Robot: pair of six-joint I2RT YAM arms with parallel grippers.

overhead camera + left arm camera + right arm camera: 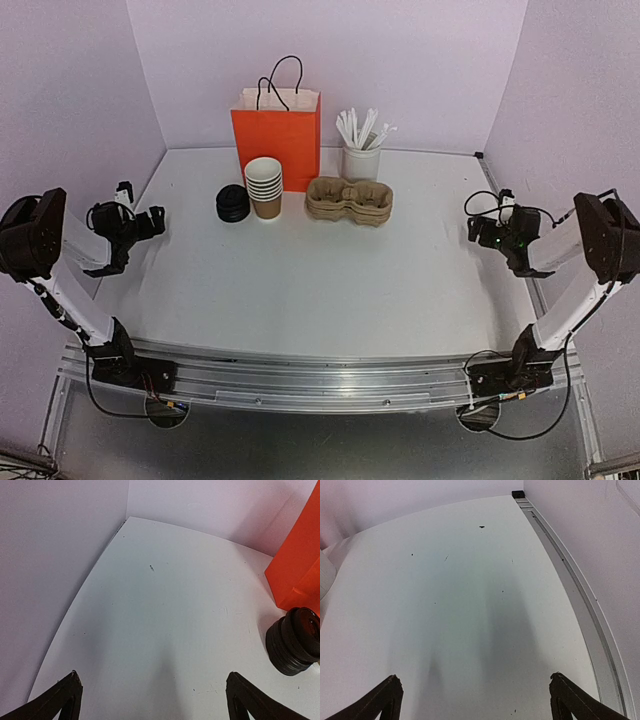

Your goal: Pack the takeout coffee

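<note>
The takeout coffee is out of view; no lidded cup shows in any frame. My left gripper (150, 222) hangs at the table's left side, open, and its fingers (67, 690) stand wide apart over bare white table with nothing between them. My right gripper (478, 222) hangs at the right side, also open, with bare table between its fingers (565, 695). Both grippers sit well away from the items at the back.
At the back stand an orange paper bag (277, 135), a stack of lidless brown cups (265, 187), a pile of black lids (232, 203), stacked pulp cup carriers (349, 199) and a white holder of utensils (361, 150). The lids (295, 640) and bag (300, 565) show at the left wrist view's right edge.
</note>
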